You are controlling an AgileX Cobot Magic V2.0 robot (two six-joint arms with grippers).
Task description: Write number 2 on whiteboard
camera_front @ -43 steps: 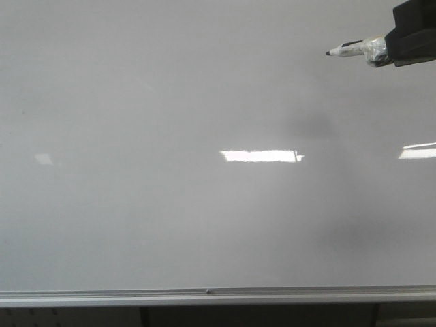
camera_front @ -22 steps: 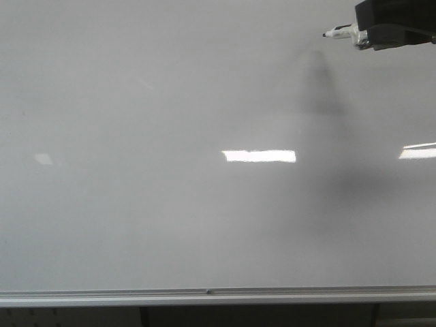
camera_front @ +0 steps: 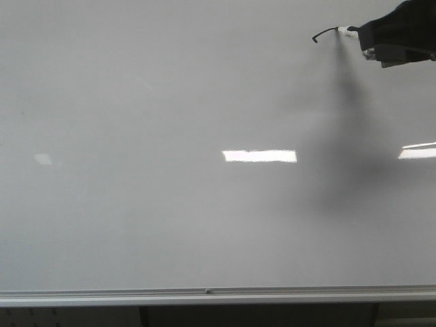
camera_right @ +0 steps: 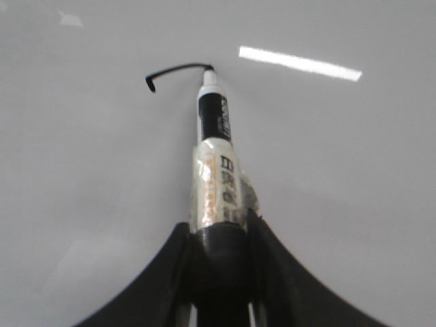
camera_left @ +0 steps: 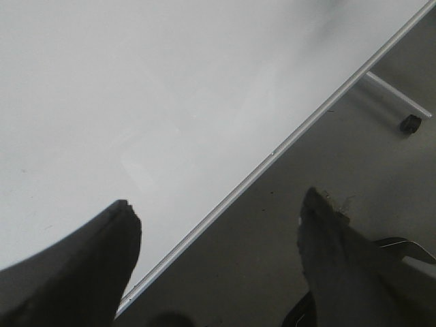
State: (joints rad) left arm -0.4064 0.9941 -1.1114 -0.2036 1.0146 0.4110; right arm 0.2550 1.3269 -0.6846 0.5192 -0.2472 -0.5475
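Marker (camera_right: 216, 160) sits clamped in the right hand (camera_right: 219, 255), its tip touching the whiteboard (camera_front: 170, 204) near the upper right of the front view. Only a short black curved stroke (camera_front: 324, 33) of the 2 is drawn, a hook ending at the tip. Left hand (camera_left: 218, 218) hangs with fingers (camera_left: 109, 252) apart, holding nothing, by the board's bottom rail (camera_left: 286, 139).

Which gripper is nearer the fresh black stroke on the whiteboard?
Right. The right gripper holds the marker with its tip at the stroke on the whiteboard. The left gripper hangs open near the bottom rail, no stroke in its view.
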